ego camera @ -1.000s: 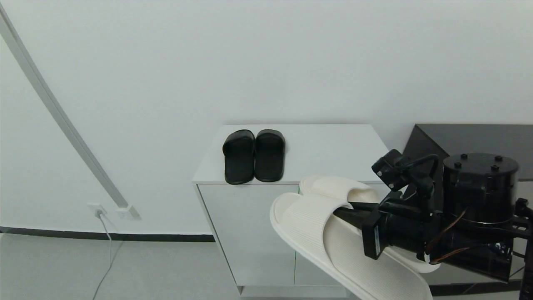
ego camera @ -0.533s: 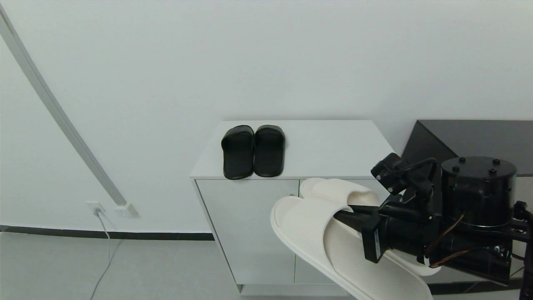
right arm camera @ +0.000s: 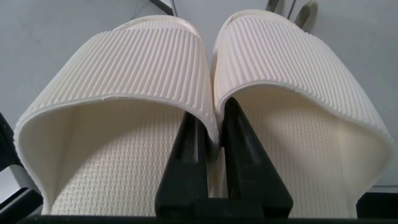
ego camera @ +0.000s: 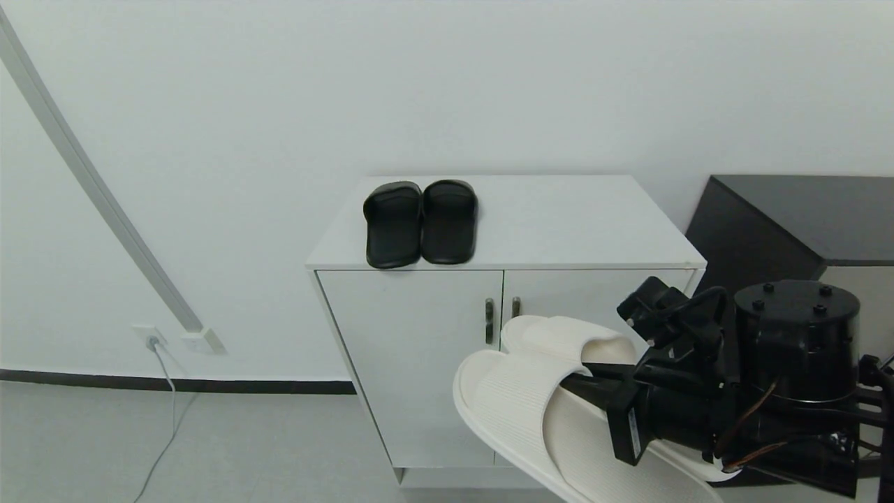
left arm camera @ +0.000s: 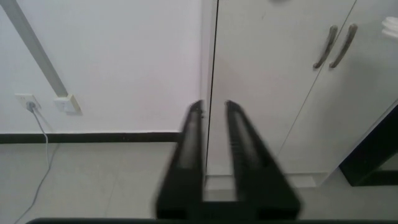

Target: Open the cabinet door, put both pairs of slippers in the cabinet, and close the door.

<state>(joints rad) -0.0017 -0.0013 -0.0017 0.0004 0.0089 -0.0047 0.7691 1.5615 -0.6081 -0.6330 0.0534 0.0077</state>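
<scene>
A white cabinet (ego camera: 559, 223) stands against the wall with both doors shut, its two handles (ego camera: 489, 311) side by side at the middle. A pair of black slippers (ego camera: 419, 222) rests on its top, toward the left. My right gripper (ego camera: 580, 367) hangs in front of the right door, below the handles. It is shut on the pair of white slippers (ego camera: 517, 398), pinching their inner walls together (right arm camera: 214, 115). My left gripper (left arm camera: 211, 106) is low, facing the cabinet's left corner (left arm camera: 267, 93). Its fingers stand a narrow gap apart with nothing between them.
A black piece of furniture (ego camera: 803, 216) stands right of the cabinet. A wall socket with a hanging cable (ego camera: 150, 339) and a slanted grey conduit (ego camera: 84, 175) are on the wall at left. Bare floor (ego camera: 174, 447) lies before the cabinet's left side.
The whole head view has shifted, so the cabinet sits higher and its door handles now show. The right gripper still holds the white slippers, now lower against the cabinet front.
</scene>
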